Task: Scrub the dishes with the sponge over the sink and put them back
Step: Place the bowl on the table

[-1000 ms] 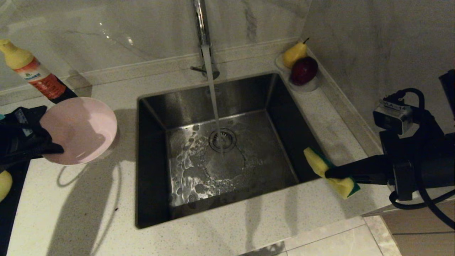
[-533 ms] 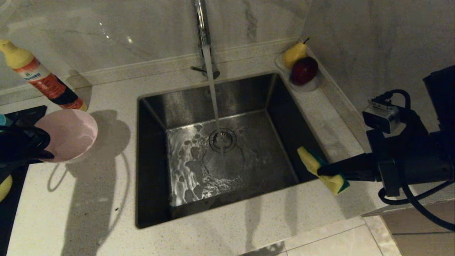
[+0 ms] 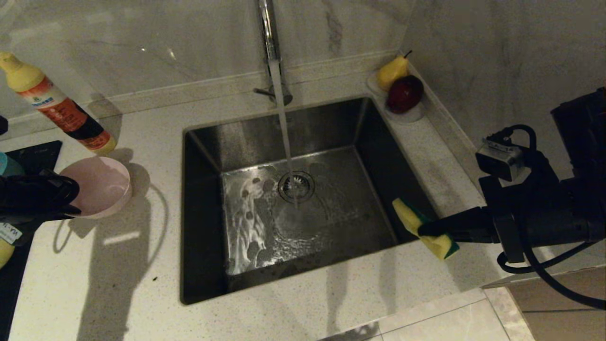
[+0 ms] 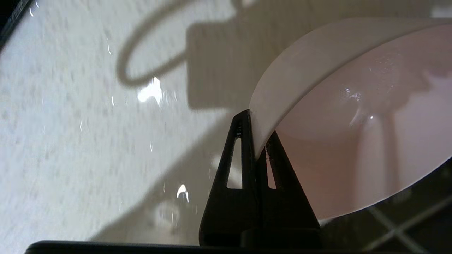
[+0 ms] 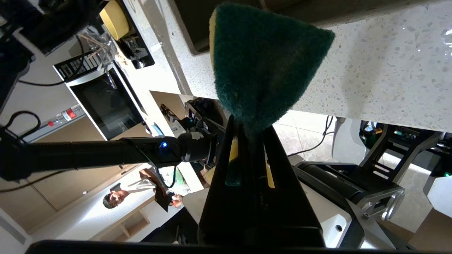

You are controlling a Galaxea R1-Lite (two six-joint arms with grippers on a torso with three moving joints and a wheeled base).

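The pink bowl [image 3: 99, 184] is at the left of the counter, mouth up, beside a black mat [image 3: 40, 150]. My left gripper [image 3: 73, 201] is shut on its near rim. In the left wrist view the two fingers pinch the pink bowl's [image 4: 353, 116] wall, my left gripper [image 4: 256, 128] closed on it. Whether the bowl rests on the counter I cannot tell. My right gripper [image 3: 426, 229] is shut on the yellow and green sponge [image 3: 406, 213] over the right edge of the sink [image 3: 203, 156]. The right wrist view shows the sponge's [image 5: 261, 67] green face in my right gripper [image 5: 249, 127].
Water runs from the tap [image 3: 271, 42] onto the drain [image 3: 296, 185]. A detergent bottle [image 3: 57, 111] stands at the back left. A white dish with a pear and an apple [image 3: 403, 94] sits at the back right. A blue edge [image 3: 8, 166] and a yellow edge [image 3: 4, 251] show at far left.
My left gripper carried the pink bowl down and to the left, turning it from tilted towards me to mouth up. The right gripper and sponge shifted slightly towards the sink.
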